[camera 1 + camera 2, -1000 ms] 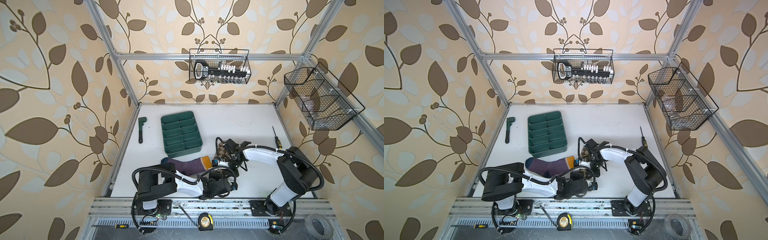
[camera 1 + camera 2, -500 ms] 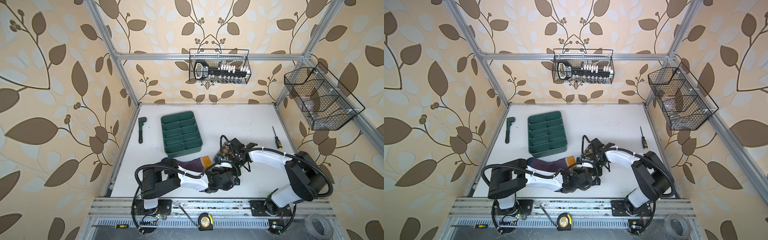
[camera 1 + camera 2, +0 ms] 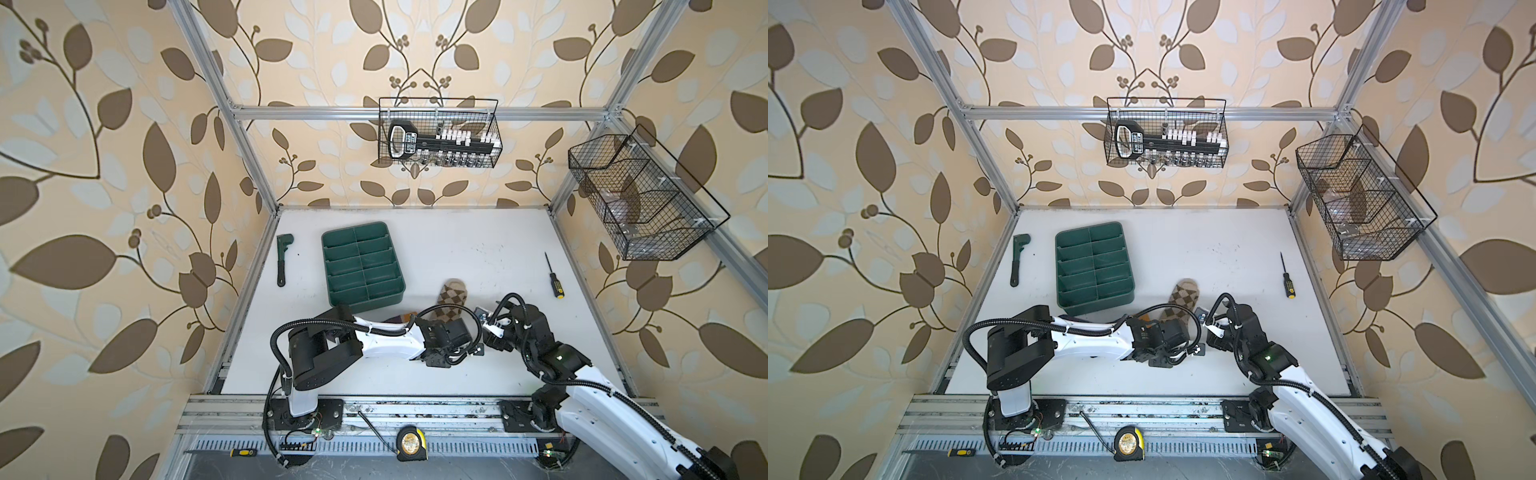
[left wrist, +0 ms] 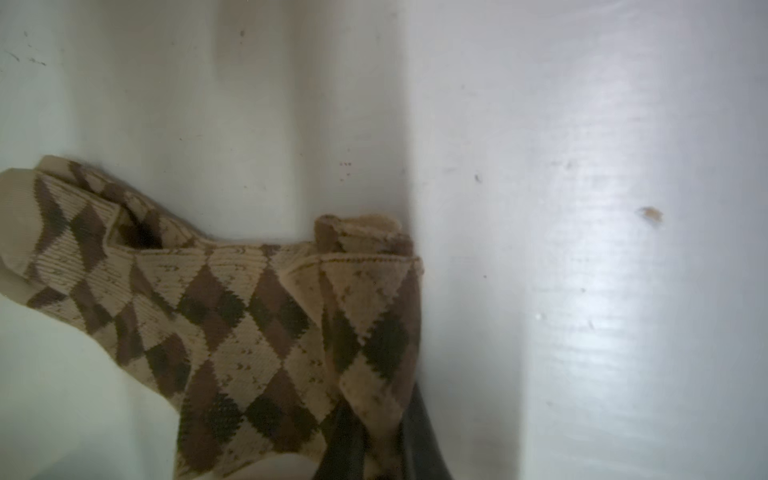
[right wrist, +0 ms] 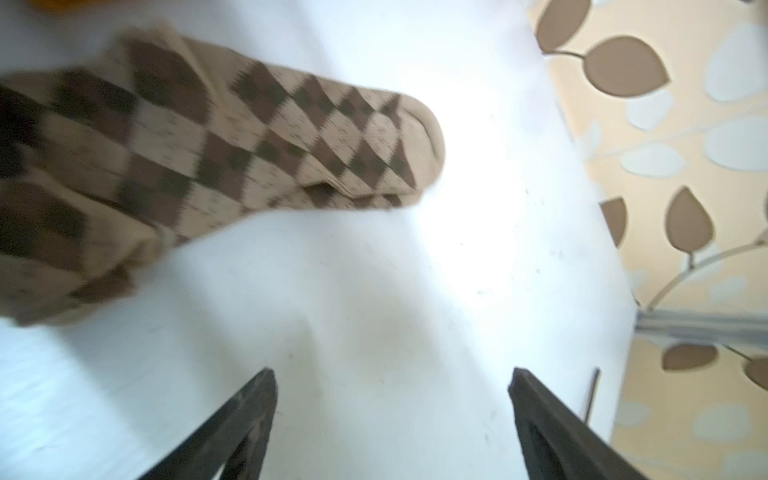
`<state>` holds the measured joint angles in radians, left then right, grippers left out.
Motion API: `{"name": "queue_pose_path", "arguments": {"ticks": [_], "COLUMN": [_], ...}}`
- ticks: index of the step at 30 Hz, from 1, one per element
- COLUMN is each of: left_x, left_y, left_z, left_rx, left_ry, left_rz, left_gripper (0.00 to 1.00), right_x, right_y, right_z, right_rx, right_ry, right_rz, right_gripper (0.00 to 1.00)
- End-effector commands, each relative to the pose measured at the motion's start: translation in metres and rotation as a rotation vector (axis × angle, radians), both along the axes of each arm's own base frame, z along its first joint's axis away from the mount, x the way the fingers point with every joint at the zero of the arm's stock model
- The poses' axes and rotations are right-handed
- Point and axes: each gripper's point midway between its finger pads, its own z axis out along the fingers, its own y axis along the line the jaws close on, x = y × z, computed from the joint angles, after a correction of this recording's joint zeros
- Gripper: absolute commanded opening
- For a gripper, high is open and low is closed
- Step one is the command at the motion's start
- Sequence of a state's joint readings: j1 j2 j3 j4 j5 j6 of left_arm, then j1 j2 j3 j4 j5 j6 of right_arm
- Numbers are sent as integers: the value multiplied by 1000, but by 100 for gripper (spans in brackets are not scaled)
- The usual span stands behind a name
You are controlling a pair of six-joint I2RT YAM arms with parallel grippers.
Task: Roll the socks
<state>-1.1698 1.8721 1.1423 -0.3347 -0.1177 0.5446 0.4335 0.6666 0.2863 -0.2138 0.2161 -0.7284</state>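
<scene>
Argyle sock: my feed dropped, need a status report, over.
Left gripper shut on argyle sock, at its folded end. Right gripper open, empty, off the sock. Green tray nearby, apart from it.

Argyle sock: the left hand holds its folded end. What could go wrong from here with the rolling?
1. Only the left hand pinches the argyle sock, at its folded end. The right hand is open over the bare table, so the loose fold may slip open.
2. The toe end lies flat and free, so a pull may drag the whole sock instead of rolling it.
</scene>
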Motion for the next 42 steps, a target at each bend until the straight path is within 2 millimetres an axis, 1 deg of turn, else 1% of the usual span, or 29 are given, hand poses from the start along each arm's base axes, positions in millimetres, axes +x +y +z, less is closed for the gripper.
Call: {"name": "queue_pose_path", "arguments": {"ticks": [1, 3, 5, 6, 8, 11, 14, 16, 18, 20, 23, 25, 26, 28, 30, 33, 37, 40, 42], "left_x": [-41, -44, -49, -51, -56, -57, -48, -40, -32, -24, -14, -9, -7, -6, -6, -6, -6, -5, -5], "left_y": [35, 37, 39, 39, 39, 40, 39, 39, 37, 34, 29, 27, 26, 26, 27, 26, 27, 27, 26], "left_z": [-40, -39, -37, -36, -32, -31, -35, -39, -44, -47, -48, -48, -47, -48, -47, -47, -48, -46, -43], "left_rx": [168, 193, 211, 220, 233, 255, 232, 228, 224, 210, 182, 171, 169, 171, 171, 164, 162, 158, 152], "left_ry": [342, 488, 648, 725, 872, 1033, 1147, 1171, 1154, 1127, 1104, 1092, 1087, 1083, 1080, 1077, 1074, 1071, 1066], "left_rz": [21, 54, 83, 101, 111, 137, 175, 200, 215, 221, 235, 241, 241, 239, 239, 238, 236, 233, 227], "left_gripper": [0, 0, 0, 0, 0, 0, 0, 0, 0, 0, 0, 0, 0, 0, 0, 0, 0, 0, 0], "right_x": [28, 35, 35, 33, 26, 10, -10, -27, -44, -59, -71, -73, -71, -68, -67, -68, -69, -65, -64], "right_y": [-32, -45, -48, -47, -36, -25, -8, 10, 30, 50, 74, 89, 96, 112, 122, 129, 132, 133, 131], "right_z": [57, 88, 111, 119, 123, 120, 106, 92, 76, 54, 22, 4, -2, -8, -18, -40, -60, -70, -78], "right_rx": [53, 121, 157, 151, 116, 32, -84, -146, -178, -218, -340, -408, -422, -397, -399, -418, -414, -404, -415], "right_ry": [-246, -321, -373, -388, -371, -352, -330, -308, -288, -236, -178, -151, -139, -111, -85, -31, 31, 73, 109], "right_rz": [-221, -308, -323, -302, -210, -111, 41, 184, 325, 448, 563, 606, 611, 626, 655, 689, 707, 687, 679], "right_gripper": [87, 84, 82, 81, 76, 75, 75, 76, 75, 74, 73, 73, 73, 73, 73, 72, 67, 59, 50]}}
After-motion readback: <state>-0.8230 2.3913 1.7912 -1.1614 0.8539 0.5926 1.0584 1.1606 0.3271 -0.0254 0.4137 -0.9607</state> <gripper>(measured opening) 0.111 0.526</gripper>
